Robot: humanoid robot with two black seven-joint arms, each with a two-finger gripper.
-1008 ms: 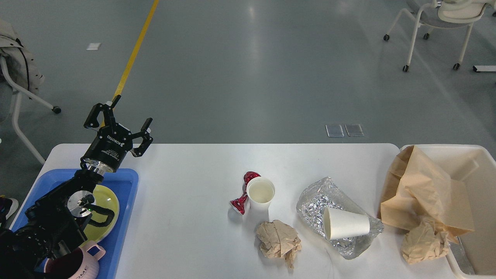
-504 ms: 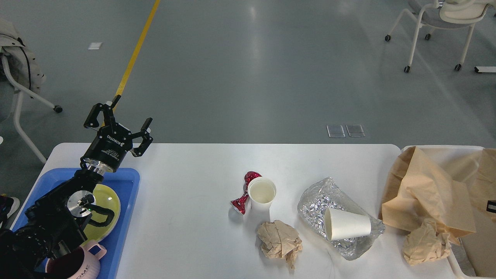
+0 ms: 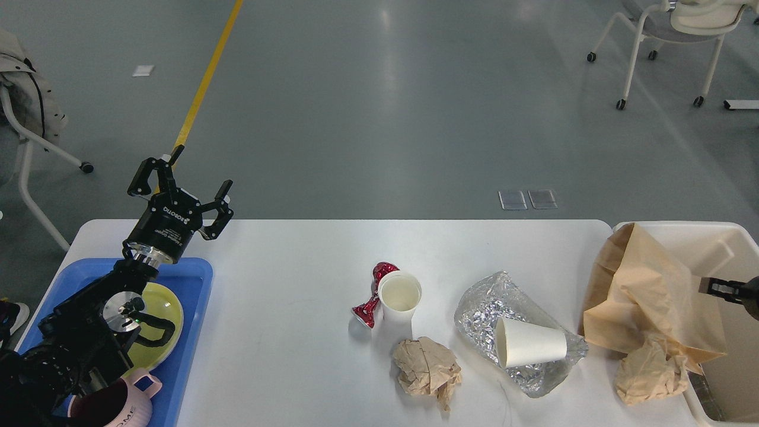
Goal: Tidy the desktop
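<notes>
A white desktop [image 3: 284,332] is filling the lower view, holding an upright paper cup [image 3: 399,296], a red wrapper [image 3: 373,295], crumpled brown paper [image 3: 427,369], and a tipped cup [image 3: 528,350] on foil [image 3: 492,308]. The left gripper [image 3: 181,181] is hovering with fingers spread; the right gripper [image 3: 720,289] is barely showing, its state unclear.

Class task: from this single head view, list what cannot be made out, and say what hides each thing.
- Right gripper: cut by the right edge, so its state is unclear.
- Bin contents: covered by brown paper.
- Pink mug: cut by the bottom edge, part behind the left arm.
- Yellow plate: partly behind the arm.
</notes>
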